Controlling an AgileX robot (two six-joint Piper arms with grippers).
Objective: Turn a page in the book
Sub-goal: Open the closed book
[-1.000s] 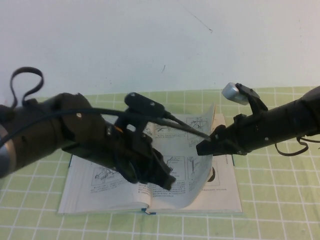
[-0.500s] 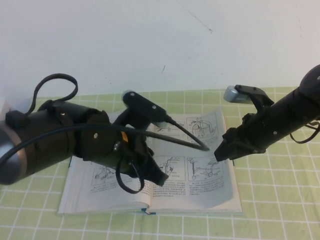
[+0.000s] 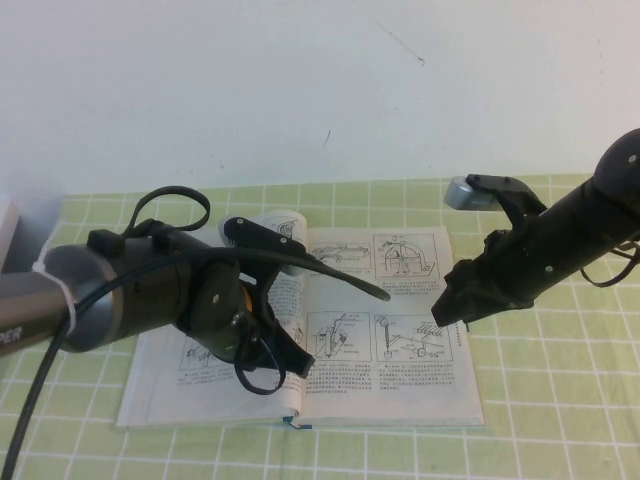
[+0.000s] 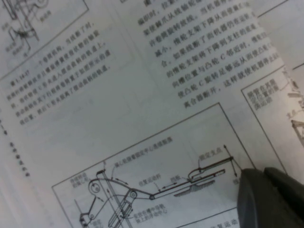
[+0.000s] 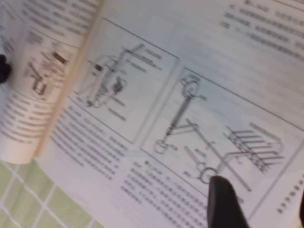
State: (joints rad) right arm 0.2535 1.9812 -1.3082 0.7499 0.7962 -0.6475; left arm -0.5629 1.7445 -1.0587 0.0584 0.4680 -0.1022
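Observation:
The book (image 3: 420,385) lies open on the green checked cloth, with boxed machine drawings on both sides. The right-hand page (image 3: 405,300) lies flat. My left gripper (image 3: 300,362) is shut and empty, its tips resting on the left page near the spine; in the left wrist view the gripper (image 4: 259,172) touches a boxed diagram (image 4: 156,190). My right gripper (image 3: 442,312) hovers over the right page's outer part, open and empty. In the right wrist view one of its fingers (image 5: 223,204) shows above the printed page (image 5: 156,95); the other is at the frame edge.
The green checked tablecloth (image 3: 560,400) lies under the book and around it. A plain white wall (image 3: 320,90) stands behind the table. My left arm (image 3: 150,300) covers much of the left page. A white object's edge (image 3: 5,235) shows at the far left.
The page that my right gripper held up curled a second ago now lies flat on the right. My right gripper drew right. My left arm turned and lowered onto the left page.

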